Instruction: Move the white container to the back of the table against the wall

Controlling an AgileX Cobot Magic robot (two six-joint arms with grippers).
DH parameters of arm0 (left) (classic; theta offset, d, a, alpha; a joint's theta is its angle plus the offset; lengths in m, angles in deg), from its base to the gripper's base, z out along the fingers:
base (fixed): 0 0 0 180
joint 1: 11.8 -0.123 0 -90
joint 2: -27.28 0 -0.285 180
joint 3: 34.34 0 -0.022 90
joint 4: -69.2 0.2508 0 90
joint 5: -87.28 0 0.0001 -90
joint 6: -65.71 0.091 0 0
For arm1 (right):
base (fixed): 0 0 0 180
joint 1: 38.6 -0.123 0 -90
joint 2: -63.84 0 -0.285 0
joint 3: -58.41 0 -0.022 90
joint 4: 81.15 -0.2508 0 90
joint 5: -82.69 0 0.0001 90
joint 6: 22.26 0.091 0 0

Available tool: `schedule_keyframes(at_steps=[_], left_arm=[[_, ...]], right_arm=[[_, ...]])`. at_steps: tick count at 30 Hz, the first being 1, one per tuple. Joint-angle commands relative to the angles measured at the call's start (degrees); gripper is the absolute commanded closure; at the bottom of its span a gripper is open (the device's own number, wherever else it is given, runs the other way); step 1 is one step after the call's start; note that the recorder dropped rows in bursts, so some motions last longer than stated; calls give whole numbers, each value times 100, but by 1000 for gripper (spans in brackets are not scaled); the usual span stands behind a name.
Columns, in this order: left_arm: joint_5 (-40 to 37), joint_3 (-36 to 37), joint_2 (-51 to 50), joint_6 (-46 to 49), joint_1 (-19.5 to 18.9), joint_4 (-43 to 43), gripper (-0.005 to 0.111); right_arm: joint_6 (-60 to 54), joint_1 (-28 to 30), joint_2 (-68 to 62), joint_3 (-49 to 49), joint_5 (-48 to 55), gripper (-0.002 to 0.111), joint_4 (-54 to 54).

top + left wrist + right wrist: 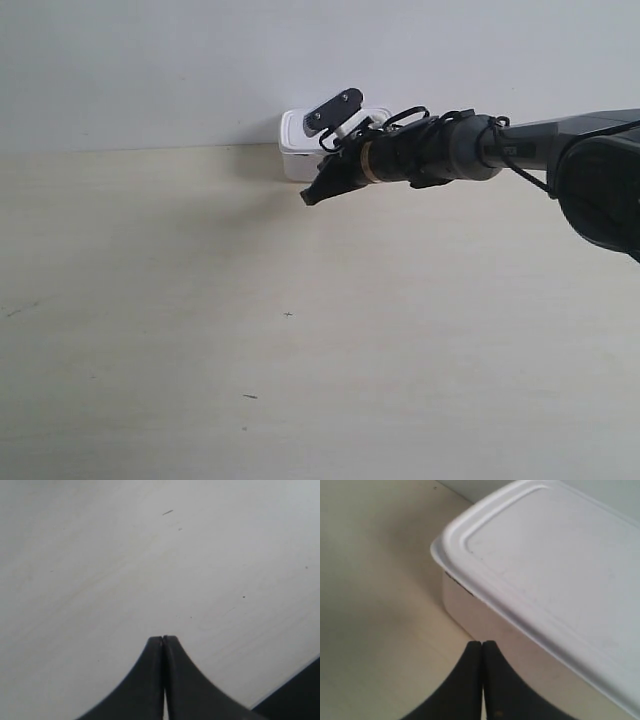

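Note:
The white container (297, 148) stands at the back of the pale wood table (200, 330), right at the foot of the plain grey-white wall (150, 60); the arm from the exterior view's right covers most of it. In the right wrist view the container (545, 565), lid on, fills about the right half of the frame, and my right gripper (482, 643) is shut and empty, its tips close to the box's side wall. Whether they touch it I cannot tell. In the exterior view that gripper (308, 197) slants to the left in front of the box. My left gripper (163, 638) is shut over bare table (100, 570).
A few tiny dark specks (288, 315) mark the table top. The dark arm (600, 180) reaches in from the exterior view's right edge. A dark edge (300, 690) shows in one corner of the left wrist view.

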Motion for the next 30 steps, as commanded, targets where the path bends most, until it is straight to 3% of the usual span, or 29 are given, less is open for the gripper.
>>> schedule_keyframes(at_steps=[1,15,25,30], left_arm=[[-87,17,34,-49,39,9,107],[-87,17,34,-36,39,217,107],[-87,243,34,-498,39,698,107],[-87,256,34,-498,39,1009,107]], right_arm=[[313,25,176,-60,-129,108,2],[314,25,1812,-2168,-129,108,2],[247,25,3694,-4109,-83,108,-1574],[-395,25,4705,-5125,-145,108,-2566]])
